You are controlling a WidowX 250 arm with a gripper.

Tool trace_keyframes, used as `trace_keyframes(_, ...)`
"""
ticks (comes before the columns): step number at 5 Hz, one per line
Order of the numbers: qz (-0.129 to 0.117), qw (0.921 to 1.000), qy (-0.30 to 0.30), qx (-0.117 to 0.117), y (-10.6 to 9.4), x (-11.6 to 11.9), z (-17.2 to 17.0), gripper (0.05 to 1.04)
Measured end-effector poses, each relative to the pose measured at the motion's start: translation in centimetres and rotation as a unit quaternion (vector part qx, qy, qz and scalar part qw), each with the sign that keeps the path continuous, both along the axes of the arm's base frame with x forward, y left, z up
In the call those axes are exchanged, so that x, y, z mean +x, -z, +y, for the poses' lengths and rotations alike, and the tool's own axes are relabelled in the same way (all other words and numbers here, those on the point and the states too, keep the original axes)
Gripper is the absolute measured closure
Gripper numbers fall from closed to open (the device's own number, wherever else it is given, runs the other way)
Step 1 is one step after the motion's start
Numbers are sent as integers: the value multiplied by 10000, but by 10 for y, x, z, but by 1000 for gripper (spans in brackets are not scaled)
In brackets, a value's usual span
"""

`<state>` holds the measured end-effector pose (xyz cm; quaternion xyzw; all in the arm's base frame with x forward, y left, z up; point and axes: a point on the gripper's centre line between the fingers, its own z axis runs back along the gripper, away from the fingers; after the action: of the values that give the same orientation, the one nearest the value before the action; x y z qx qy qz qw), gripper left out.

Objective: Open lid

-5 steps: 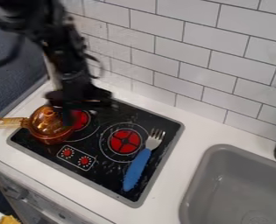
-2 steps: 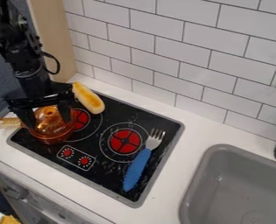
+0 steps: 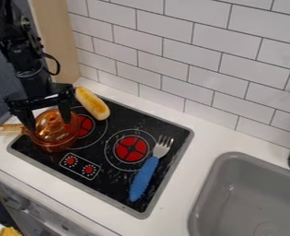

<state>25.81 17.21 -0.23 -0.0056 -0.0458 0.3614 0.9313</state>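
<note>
claw (image 3: 48, 125) gapes wide around one lid (image 3: 51, 131); one pot (image 3: 56, 146) below, one bun (image 3: 93, 103) beside, one fork (image 3: 146, 172) farther off.

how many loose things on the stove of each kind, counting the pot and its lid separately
pot: 1
lid: 1
fork: 1
bread roll: 1
total: 4
</note>
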Motion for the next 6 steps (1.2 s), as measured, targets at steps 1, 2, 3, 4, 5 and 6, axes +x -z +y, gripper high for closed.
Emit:
trace_keyframes(1,-26,10000,-77,52,1,5,5,134)
trace_keyframes(2,-15,9999,-114,118,10,11,11,320)
trace_keyframes(3,104,9998,15,175,10,13,10,620)
trace_keyframes(4,104,9997,58,204,11,13,8,700)
trace_keyframes(5,71,9998,101,155,10,11,4,700)
trace_keyframes(6,-4,9997,227,105,-5,9,-1,700)
